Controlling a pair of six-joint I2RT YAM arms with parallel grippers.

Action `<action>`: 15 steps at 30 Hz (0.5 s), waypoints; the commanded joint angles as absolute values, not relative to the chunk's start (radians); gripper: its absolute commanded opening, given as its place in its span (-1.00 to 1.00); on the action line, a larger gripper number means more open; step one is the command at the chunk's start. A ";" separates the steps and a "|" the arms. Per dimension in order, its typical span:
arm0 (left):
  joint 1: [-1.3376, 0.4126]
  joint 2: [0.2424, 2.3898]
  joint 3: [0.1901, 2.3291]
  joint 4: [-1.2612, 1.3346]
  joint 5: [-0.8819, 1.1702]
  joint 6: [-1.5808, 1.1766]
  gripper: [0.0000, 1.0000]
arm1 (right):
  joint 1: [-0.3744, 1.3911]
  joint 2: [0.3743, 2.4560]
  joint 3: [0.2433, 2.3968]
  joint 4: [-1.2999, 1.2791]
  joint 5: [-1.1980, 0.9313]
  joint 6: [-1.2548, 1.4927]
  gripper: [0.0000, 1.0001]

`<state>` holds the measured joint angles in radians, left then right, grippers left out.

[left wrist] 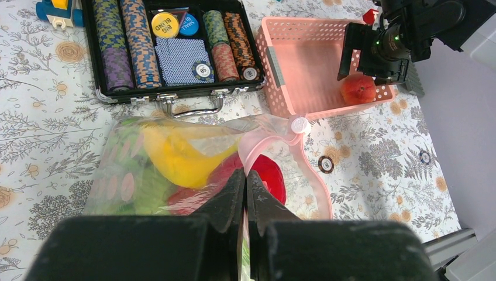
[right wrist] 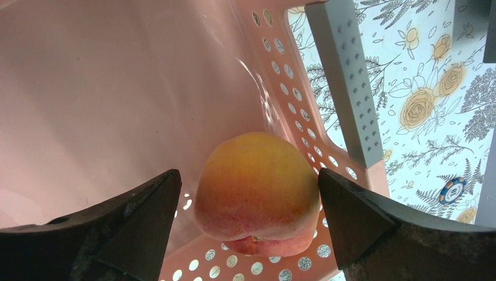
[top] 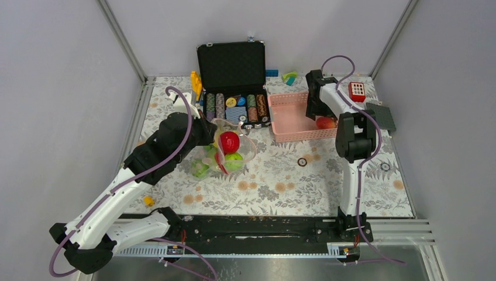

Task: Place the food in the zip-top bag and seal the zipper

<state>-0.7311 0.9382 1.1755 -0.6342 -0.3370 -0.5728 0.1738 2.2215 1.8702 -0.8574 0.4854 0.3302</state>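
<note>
The table (top: 275, 193) carries a floral-print cover. Items resting directly on it, read from the top view:

- 12 o'clock: open black chip case (top: 231, 61).
- 1 o'clock: pink mesh basket (top: 289, 114), just beside the case.
- 12 to 1 o'clock, far edge: green and blue blocks (top: 289, 76).
- 2 o'clock: red keypad block (top: 357, 91) and dark grey studded plate (top: 381, 116).
- 4 o'clock: one loose poker chip (top: 302, 161) near centre and a second chip (top: 385, 167) near the edge.
- 8 o'clock: small yellow object (top: 148, 201).
- 9 o'clock: zip-top bag (top: 231, 149).
- 11 o'clock: yellow toy piece (top: 196, 85).

the zip-top bag (top: 233, 153) lies before the chip case (top: 231, 67), left of the basket (top: 289, 114).
</note>
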 commanded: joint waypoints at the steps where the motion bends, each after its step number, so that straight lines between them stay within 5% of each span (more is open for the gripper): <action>1: -0.725 0.930 1.179 -0.578 -0.319 -0.569 -1.00 | 0.169 2.234 1.911 -0.906 0.508 0.353 0.82; 8: -0.724 0.911 1.168 -0.579 -0.319 -0.572 -1.00 | 0.166 2.192 1.880 -0.855 0.504 0.354 0.30; 15: -0.725 0.905 1.166 -0.575 -0.309 -0.575 -1.00 | 0.167 2.036 1.754 -0.702 0.439 0.333 0.07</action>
